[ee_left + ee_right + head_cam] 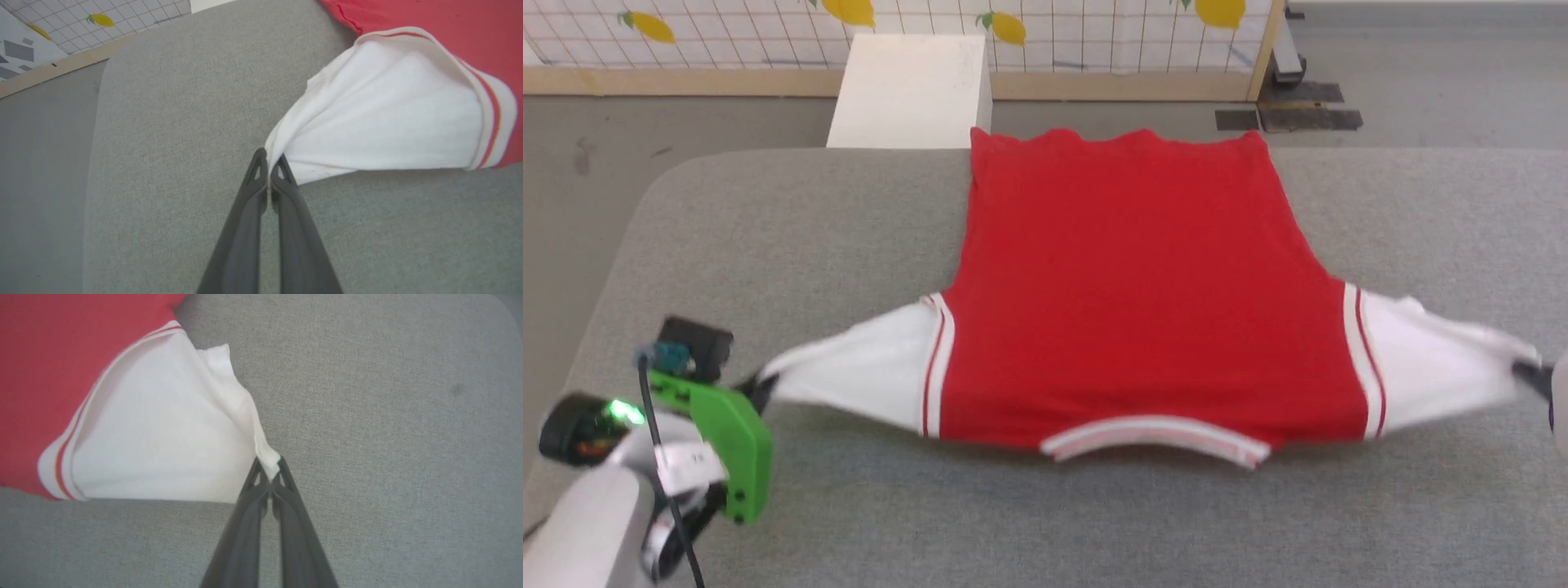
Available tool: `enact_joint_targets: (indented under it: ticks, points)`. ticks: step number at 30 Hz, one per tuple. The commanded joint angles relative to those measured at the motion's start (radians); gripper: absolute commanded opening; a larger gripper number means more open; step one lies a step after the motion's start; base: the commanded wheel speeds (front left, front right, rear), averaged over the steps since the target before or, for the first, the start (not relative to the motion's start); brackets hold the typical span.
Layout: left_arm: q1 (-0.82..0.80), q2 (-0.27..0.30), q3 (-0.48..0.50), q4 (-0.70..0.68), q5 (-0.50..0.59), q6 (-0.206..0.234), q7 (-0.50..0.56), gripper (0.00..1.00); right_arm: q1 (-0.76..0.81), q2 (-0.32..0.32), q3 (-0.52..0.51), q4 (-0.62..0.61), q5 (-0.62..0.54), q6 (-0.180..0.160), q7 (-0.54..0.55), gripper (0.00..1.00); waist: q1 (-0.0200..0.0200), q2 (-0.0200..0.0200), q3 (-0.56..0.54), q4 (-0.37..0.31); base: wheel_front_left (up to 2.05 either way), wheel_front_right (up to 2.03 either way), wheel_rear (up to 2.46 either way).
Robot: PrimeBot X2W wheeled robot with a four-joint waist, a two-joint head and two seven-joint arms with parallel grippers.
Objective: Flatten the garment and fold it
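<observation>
Grey cloth worktop (768, 229) carries the garment (1143, 286) flat at frame centre, collar toward the bottom edge. Left pincer (760, 386), lower left, and right pincer (1531, 376), far right, each clamp a white sleeve tip, so it lies stretched crosswise between them.

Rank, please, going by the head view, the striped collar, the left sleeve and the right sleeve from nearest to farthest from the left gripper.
1. Left sleeve: pinched in the left gripper.
2. Striped collar: middle, near edge of the garment.
3. Right sleeve: far right side.
</observation>
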Motion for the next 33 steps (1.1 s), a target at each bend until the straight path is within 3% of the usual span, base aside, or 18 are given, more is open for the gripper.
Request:
enact_joint_targets:
  ticks: [1, 7, 11, 15, 21, 22, 23, 33]
  points:
    - [0.047, 0.026, 0.005, -0.024, -0.013, 0.006, 0.023, 0.0, 0.058, -0.002, -0.032, -0.026, 0.006, -0.002, 0.038, 0.0, 0.0001, 0.0, -0.012, 0.006, 0.0, 0.0, 0.0]
    - [0.192, 0.058, -0.008, -0.128, -0.066, 0.027, 0.143, 0.0, 0.251, 0.035, -0.174, -0.138, -0.021, -0.002, 0.229, 0.0, 0.0001, 0.0, -0.02, 0.01, 0.0, 0.0, 0.0]
    - [0.256, 0.073, -0.015, -0.176, -0.074, 0.042, 0.169, 0.0, 0.334, 0.084, -0.26, -0.222, -0.068, -0.002, 0.302, 0.0, 0.0001, 0.0, -0.011, 0.016, 0.0, 0.0, 0.0]
    - [0.293, 0.032, -0.051, -0.19, -0.103, 0.045, 0.189, 0.0, 0.414, 0.163, -0.312, -0.289, -0.136, -0.002, 0.38, 0.0, 0.0001, 0.0, 0.006, 0.026, 0.0, 0.0, 0.0]
    - [0.292, -0.024, -0.066, -0.174, -0.151, 0.035, 0.155, 0.0, 0.409, 0.214, -0.316, -0.3, -0.141, -0.002, 0.358, 0.0, 0.0001, 0.0, 0.021, 0.037, 0.0, 0.0, 0.0]
    - [0.29, -0.029, -0.069, -0.177, -0.158, 0.033, 0.153, 0.0, 0.398, 0.221, -0.317, -0.306, -0.136, -0.002, 0.346, 0.95, 0.0001, 0.0, 0.025, 0.04, 0.0, 0.0, 0.0]
    - [0.289, -0.03, -0.071, -0.182, -0.161, 0.031, 0.153, 0.0, 0.39, 0.228, -0.32, -0.307, -0.13, -0.002, 0.343, 1.0, 0.0001, 0.0, 0.028, 0.044, 0.0, 0.0, 0.0]
    - [0.297, -0.054, -0.082, -0.371, -0.217, 0.044, 0.188, 0.0, 0.182, 0.256, -0.323, -0.38, -0.08, -0.002, 0.335, 1.0, 0.0001, 0.0, 0.118, 0.106, 0.0, 0.0, 0.0]
